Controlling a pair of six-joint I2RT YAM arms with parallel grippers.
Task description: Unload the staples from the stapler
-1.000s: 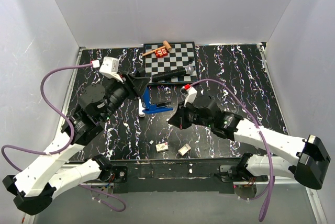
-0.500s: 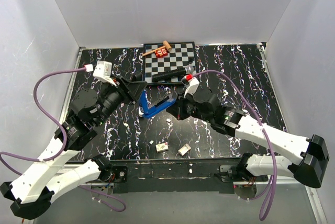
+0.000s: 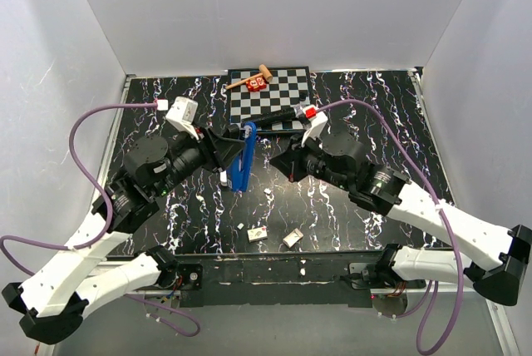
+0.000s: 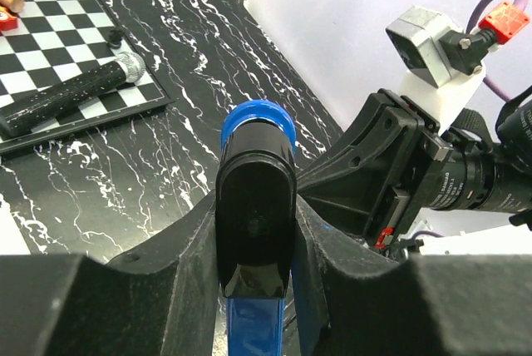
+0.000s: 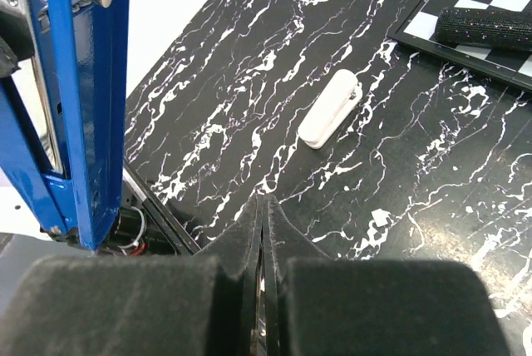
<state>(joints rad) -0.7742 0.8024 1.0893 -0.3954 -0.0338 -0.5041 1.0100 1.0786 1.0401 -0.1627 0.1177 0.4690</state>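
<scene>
Stapler (image 3: 247,152) held off the desk (image 3: 382,123) mid-scene by the left hand (image 3: 239,155); right hand (image 3: 276,159) pinched closed and empty just right of it.

Left hand clamps the stapler's sides, with the glossy black end facing the left wrist camera and the blue body near upright. In the right wrist view, two painted-blue metal arms meet at the lower end. White walls (image 3: 274,7) box in the left, far and right edges. The black desk has white marble veining, with open room on the right half and the far left. The checkerboard (image 3: 287,86) lies flat at far centre, with a black glittery cylinder (image 3: 270,118) across its near edge. A slim white rounded piece (image 5: 330,109) lies flat on the desk. Small pale scraps (image 3: 258,233) lie near the near edge.
</scene>
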